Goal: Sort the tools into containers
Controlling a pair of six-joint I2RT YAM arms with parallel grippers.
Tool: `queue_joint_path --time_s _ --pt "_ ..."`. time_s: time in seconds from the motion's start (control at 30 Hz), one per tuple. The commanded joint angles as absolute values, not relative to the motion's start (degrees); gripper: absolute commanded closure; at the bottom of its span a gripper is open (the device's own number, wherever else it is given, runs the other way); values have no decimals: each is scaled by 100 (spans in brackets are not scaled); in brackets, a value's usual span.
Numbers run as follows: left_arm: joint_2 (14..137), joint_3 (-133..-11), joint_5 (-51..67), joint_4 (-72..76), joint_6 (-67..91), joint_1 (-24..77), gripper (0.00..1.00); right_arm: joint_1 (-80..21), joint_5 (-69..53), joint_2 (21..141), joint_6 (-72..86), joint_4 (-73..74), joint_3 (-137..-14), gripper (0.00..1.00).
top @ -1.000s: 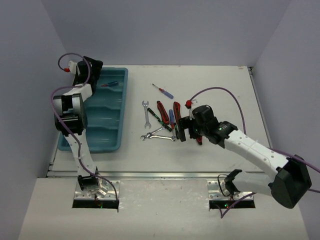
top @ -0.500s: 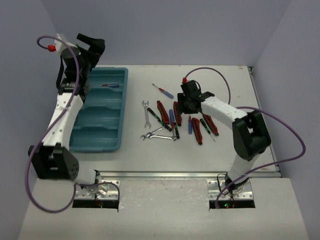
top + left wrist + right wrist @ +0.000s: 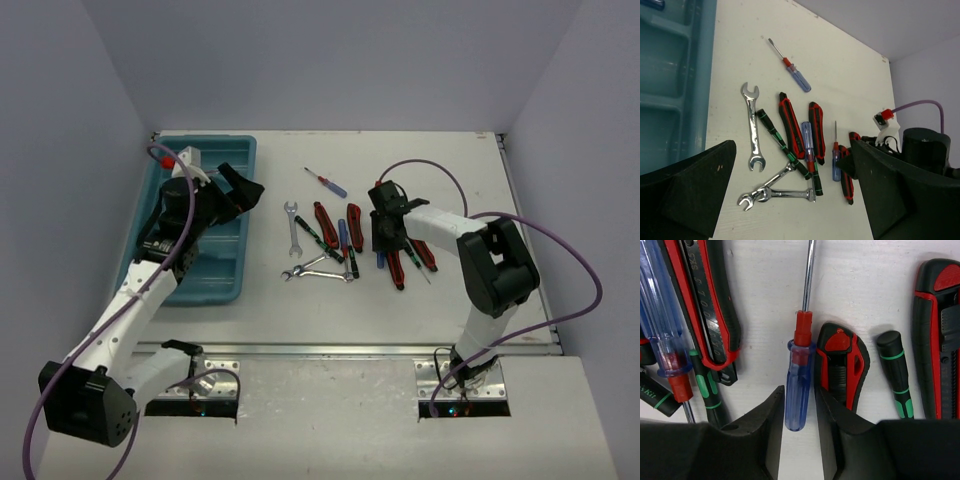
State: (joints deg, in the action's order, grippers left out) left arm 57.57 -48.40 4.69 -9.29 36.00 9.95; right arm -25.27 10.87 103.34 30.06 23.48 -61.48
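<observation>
The tools lie in a cluster at mid-table: silver wrenches [image 3: 292, 225] [image 3: 753, 127], red-and-black handled tools [image 3: 322, 218], black-green screwdrivers [image 3: 782, 145] and a blue-handled screwdriver [image 3: 327, 182] farther back. My right gripper [image 3: 383, 243] [image 3: 799, 415] is down on the table. Its fingers [image 3: 767, 430] press both sides of another blue-handled screwdriver [image 3: 799, 390] [image 3: 836, 167], which still lies flat. My left gripper [image 3: 240, 188] [image 3: 792, 150] hangs wide open and empty at the right rim of the teal tray [image 3: 215, 270] [image 3: 670, 75]. A blue handle [image 3: 652, 4] shows in the tray's far compartment.
A red-and-black tool [image 3: 842, 365] lies tight against the right finger, and a black-green screwdriver [image 3: 897, 372] sits just beyond it. Two crossed wrenches [image 3: 315, 270] lie nearest the front edge. A purple cable [image 3: 440, 185] loops over the right arm.
The right gripper has come down over the tools and its jaws have narrowed onto the blue screwdriver handle. The left arm has swung from the far tray corner toward the tray's right rim.
</observation>
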Motion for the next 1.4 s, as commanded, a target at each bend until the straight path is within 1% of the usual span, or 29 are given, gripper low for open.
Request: queue_joint_path --time_s 0.0,0.07,0.13,0.2,0.43,0.47,0.57,0.63,0.67,0.73,0.77,0.87,0.93,1.0,1.03,1.1,1.2,1.27,1.33,1.37 --pt "5437 -5133 591 -851 3214 1081 0 -2553 1164 10361 3138 2094 -6101 68" --pt "5370 -5117 513 -899 3157 1081 0 -2558 1124 10417 3154 2016 -6032 68" --pt "5310 -5073 447 -926 3118 1081 0 -2577 1060 10464 3171 1962 -5977 72" --pt "5313 -5016 413 -932 3089 1083 0 -2625 1111 10570 3202 1950 -5992 73" --pt "5465 -4962 663 -923 3076 1090 0 -2683 1334 10935 3236 1995 -6115 78" --pt "5458 -4947 675 -923 3073 1092 0 -2691 1327 10979 3247 1990 -6105 79" --pt "5483 -4915 684 -882 3050 1090 0 -2740 1361 10884 3304 1900 -5962 88" --pt "5541 -4873 878 -798 3067 1098 0 -2774 1363 10758 3296 1889 -5958 91" --pt "5653 -4823 1147 -654 3128 1099 0 -2808 1347 10636 3273 1935 -6020 96" --pt "5829 -4791 1536 -465 3185 1131 0 -2854 1321 10316 3230 1994 -6079 100" --pt "6022 -4783 1721 -263 3219 1176 0 -2885 1297 10140 3204 1981 -6082 100" --pt "6428 -4553 2910 781 3635 1315 0 -2942 1024 9225 3028 1709 -5923 100" --pt "6567 -4320 3447 1873 3944 1469 0 -2953 418 8713 2809 1383 -5665 100" --pt "6649 -4174 3724 2517 4213 1610 0 -2952 -331 8301 2596 923 -5393 100" --pt "6729 -4121 3887 2943 4417 1738 0 -2953 -1022 7953 2463 442 -5104 100" --pt "6833 -4105 4056 3466 4671 1932 0 -2944 -1936 7550 2299 -270 -4764 100" --pt "6899 -4156 3987 3779 4769 2258 0 -2953 -2653 7186 2302 -906 -4484 100" --pt "6899 -4235 3730 3686 4624 2417 1 -2961 -3021 6994 2350 -1114 -4407 100" --pt "6941 -4336 3593 3492 4507 2575 6 -2962 -3223 6913 2430 -1233 -4412 100" --pt "6981 -4395 3541 3420 4470 2599 11 -2969 -3302 6878 2450 -1277 -4412 100"
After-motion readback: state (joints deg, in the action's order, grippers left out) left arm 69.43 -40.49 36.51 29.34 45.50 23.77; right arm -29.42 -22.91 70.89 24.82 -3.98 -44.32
